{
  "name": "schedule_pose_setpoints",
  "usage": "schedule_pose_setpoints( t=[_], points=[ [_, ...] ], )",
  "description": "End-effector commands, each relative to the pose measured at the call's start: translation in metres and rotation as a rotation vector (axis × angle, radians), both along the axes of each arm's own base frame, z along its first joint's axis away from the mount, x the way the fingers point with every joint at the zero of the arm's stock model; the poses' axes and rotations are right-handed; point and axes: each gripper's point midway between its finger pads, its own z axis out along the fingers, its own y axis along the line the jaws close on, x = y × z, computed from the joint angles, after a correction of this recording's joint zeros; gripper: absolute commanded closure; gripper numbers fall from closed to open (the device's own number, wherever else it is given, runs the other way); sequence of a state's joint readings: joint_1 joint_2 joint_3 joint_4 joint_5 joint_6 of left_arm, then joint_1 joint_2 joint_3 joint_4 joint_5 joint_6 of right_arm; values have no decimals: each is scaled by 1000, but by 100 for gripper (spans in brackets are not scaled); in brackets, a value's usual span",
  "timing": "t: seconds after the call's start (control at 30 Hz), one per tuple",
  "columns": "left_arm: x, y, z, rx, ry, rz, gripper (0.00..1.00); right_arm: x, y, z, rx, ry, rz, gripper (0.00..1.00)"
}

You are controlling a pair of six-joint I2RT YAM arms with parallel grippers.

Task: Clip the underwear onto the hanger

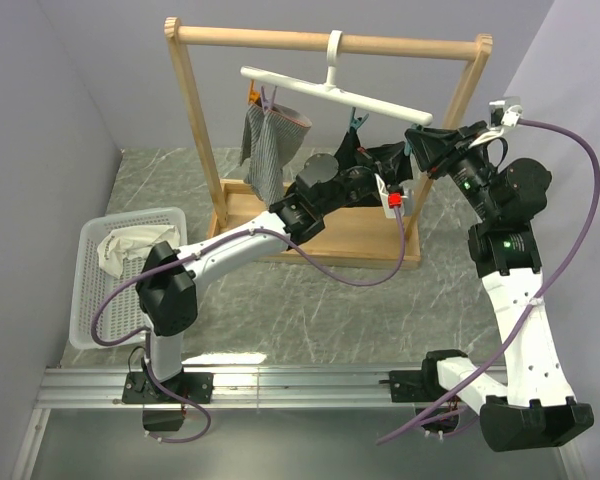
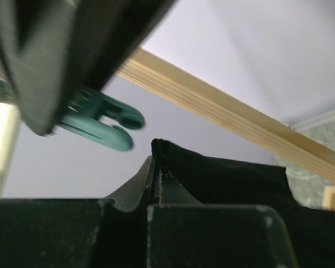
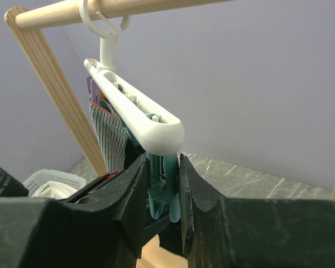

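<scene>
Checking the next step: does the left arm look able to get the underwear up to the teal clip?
Probably yes: the left gripper holds the underwear close to the teal clip, with nothing between them in the wrist view.

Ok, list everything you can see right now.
rack: one, wooden, back of the table.
hanger: one, white, hooked on the rack's top bar.
orange clip: one, orange, hanger's left end.
teal clip: at least two, teal, one mid-hanger, another at its right end.
striped garment: one, grey, hanging at the hanger's left end.
underwear: one, black, below the hanger's right half.
basket: one, white, table's left side.
cloth: one, cream, in the basket.
table: one, grey-green marbled, under everything.
left gripper: one, black, shut on the underwear.
right gripper: one, black, shut on the end teal clip.
</scene>
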State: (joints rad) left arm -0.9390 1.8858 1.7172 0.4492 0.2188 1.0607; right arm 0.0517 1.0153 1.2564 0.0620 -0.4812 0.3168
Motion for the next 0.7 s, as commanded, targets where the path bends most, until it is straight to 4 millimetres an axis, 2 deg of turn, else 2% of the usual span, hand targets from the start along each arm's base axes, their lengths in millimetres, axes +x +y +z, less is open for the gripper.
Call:
schedule_pose_setpoints(
  t=[0.0,0.33,0.67],
  points=[
    [1,8,30,-53,3,23,99,-16,-6,15,34,-57,-22,100],
    [3,10,40,-104,50,33,100,-8,-16,7,31,-53,-88,100],
    [0,14,42,-138,96,19,100,-2,-27,15,107,-66,-132,100]
  ],
)
